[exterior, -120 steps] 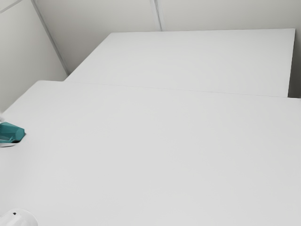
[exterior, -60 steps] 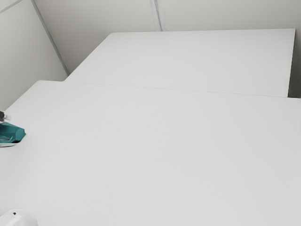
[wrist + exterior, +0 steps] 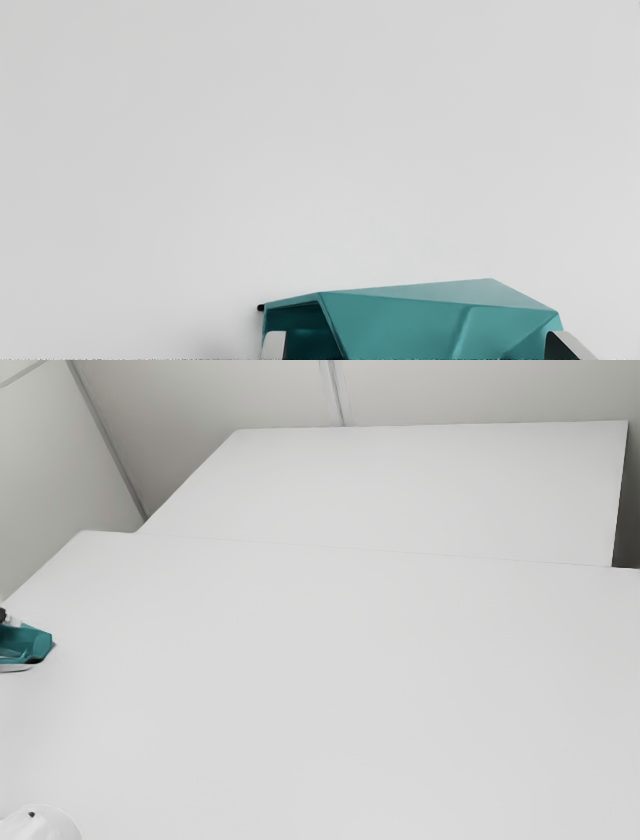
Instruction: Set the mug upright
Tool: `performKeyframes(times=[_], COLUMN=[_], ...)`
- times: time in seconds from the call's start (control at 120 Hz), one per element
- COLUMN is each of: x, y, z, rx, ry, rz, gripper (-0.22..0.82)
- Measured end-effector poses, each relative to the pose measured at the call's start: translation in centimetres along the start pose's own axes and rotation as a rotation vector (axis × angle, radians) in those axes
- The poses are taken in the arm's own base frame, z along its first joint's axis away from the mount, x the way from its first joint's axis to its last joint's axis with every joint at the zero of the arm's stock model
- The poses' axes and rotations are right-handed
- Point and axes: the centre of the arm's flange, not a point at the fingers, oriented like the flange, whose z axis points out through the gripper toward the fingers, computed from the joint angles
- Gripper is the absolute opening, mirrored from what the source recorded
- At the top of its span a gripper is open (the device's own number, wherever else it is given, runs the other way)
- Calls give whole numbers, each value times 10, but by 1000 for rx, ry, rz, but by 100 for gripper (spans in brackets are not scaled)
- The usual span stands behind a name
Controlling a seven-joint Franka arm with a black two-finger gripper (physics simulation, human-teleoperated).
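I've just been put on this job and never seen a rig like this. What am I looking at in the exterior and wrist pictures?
It's a robot arm with a black two-finger gripper. The exterior camera stands at the arm's side; the wrist camera rides on its hand, with the fingertips along the bottom edge.

On the white table lies a teal mug, tipped on its side, at the exterior view's left edge. In that view's near left corner is a rounded white thing I can't identify.

The fingers stand wide apart, one by the mug's mouth, one by its base. I read the gripper as open, holding nothing.
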Motion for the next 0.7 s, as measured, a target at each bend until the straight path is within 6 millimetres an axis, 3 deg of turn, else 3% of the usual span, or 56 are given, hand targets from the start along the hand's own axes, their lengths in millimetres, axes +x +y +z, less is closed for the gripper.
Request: performKeyframes(times=[0.408,0.7], x=[-20,-19], y=[-3,0], z=[-2,-1], rx=[-99,-154], ry=[22,67], rz=[-112,-152], gripper=[17,-8])
